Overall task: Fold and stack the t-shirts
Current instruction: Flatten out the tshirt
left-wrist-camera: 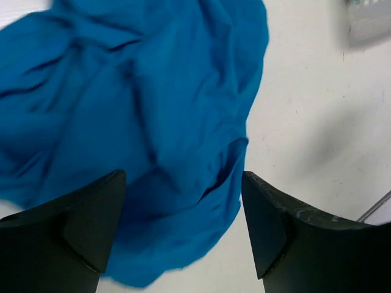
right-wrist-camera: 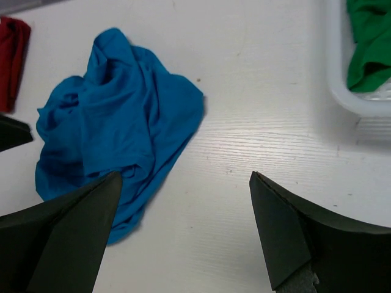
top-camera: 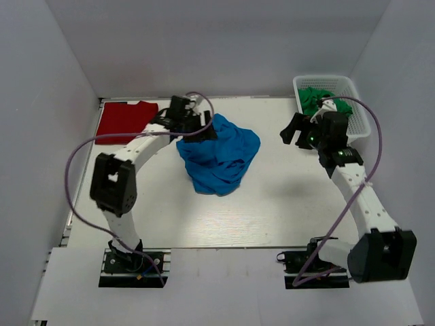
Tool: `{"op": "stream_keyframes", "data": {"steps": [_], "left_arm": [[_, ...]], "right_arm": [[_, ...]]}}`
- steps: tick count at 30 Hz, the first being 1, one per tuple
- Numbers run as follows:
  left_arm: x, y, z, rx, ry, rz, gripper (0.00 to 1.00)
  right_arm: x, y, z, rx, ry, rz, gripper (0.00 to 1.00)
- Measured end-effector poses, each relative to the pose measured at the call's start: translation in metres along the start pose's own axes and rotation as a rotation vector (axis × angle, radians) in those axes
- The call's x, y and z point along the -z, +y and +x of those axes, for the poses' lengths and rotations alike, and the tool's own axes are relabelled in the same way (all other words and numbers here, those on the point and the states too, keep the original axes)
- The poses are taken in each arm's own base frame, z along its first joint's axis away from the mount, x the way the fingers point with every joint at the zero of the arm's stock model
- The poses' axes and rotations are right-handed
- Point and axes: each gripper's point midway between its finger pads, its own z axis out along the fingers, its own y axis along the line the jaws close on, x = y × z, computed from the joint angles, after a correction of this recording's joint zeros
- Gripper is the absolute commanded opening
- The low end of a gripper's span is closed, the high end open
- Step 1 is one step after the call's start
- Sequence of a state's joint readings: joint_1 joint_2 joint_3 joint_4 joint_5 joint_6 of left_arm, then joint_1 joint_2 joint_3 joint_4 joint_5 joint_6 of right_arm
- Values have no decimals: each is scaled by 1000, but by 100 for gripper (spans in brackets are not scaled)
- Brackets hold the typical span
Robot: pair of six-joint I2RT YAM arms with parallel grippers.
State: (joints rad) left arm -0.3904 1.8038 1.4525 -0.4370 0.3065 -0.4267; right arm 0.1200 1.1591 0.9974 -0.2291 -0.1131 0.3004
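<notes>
On the tabletop (top-camera: 272, 197), near its middle, the blue t-shirt (top-camera: 219, 155) is found crumpled in a loose heap, unfolded. The left gripper (top-camera: 197, 125) is positioned over the heap's far left edge with its jaws spread wide; in the left wrist view the blue cloth is seen below and between the fingers (left-wrist-camera: 91, 220), and nothing is clamped. The right gripper (top-camera: 293, 130) is likewise released, jaws wide apart and empty, and is held over bare tabletop between the blue t-shirt and a white basket (top-camera: 358, 112) at the far right corner, in which green cloth (top-camera: 319, 98) is contained. The red t-shirt (top-camera: 124, 121) is laid flat at the far left corner, apart from the blue t-shirt and from both grippers.
</notes>
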Motion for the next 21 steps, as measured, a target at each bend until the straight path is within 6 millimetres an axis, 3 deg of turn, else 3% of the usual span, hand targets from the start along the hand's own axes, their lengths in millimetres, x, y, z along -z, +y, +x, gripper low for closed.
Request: {"op": "stream_keyframes", "data": {"steps": [3,7,16,21], "left_arm": [[-37,-18,12,-40,70,8,84],[-62,-24,29,-78,132,-38,81],[-76,8,29,-90,122,-199,77],[-82,-1,23,-66,92,-138,71]], "right_arm": [[-26,0,11,-11,82,-24,90],[-54,-2,29,-30,159,-46,90],[-105,9,28,-17,220,-92,90],[-135,13,36,9,258,-95,90]]}}
